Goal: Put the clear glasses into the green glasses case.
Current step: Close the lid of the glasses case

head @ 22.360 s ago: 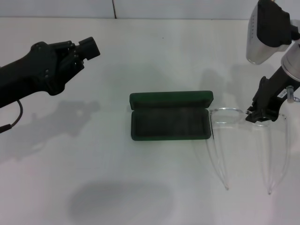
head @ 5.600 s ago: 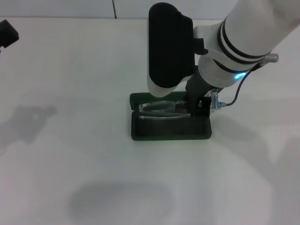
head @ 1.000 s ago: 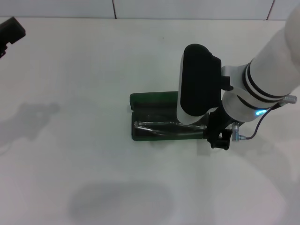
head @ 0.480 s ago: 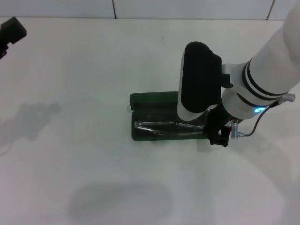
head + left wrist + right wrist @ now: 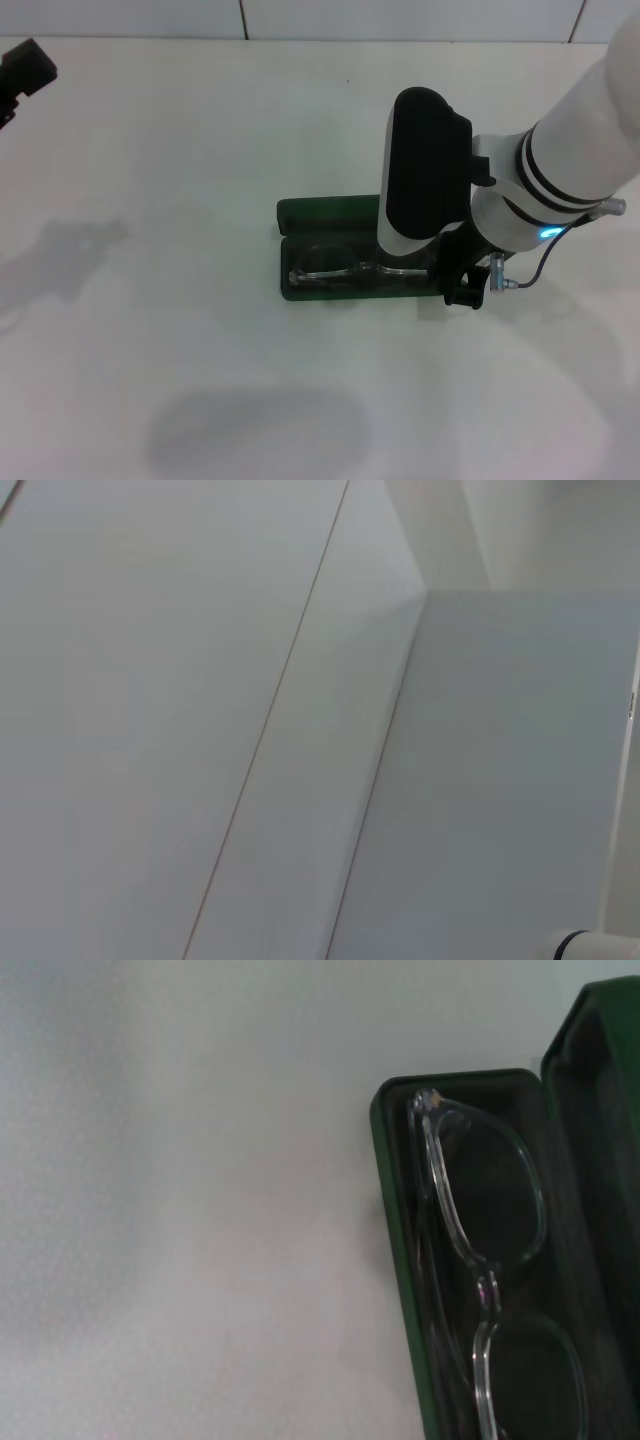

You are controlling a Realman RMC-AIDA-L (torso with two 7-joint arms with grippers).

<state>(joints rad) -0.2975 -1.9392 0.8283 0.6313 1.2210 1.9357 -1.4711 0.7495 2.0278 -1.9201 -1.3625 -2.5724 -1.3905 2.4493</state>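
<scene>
Glasses first: the clear glasses (image 5: 480, 1250) lie flat inside the green glasses case (image 5: 330, 212), lenses up, on its dark lining. We think the main job looks done. The case lid is open behind them, so closing it may be all that is left.

Our right gripper (image 5: 462, 285) hangs at the right end of the case, close to the rim. We cannot tell if it is open or closed, because the arm hides it.

Our left gripper (image 5: 25, 68) is parked far to the left of the case.

The right wrist view shows the glasses up close in the case. The head view shows both arms. The left wrist view shows only a plain pale surface.
</scene>
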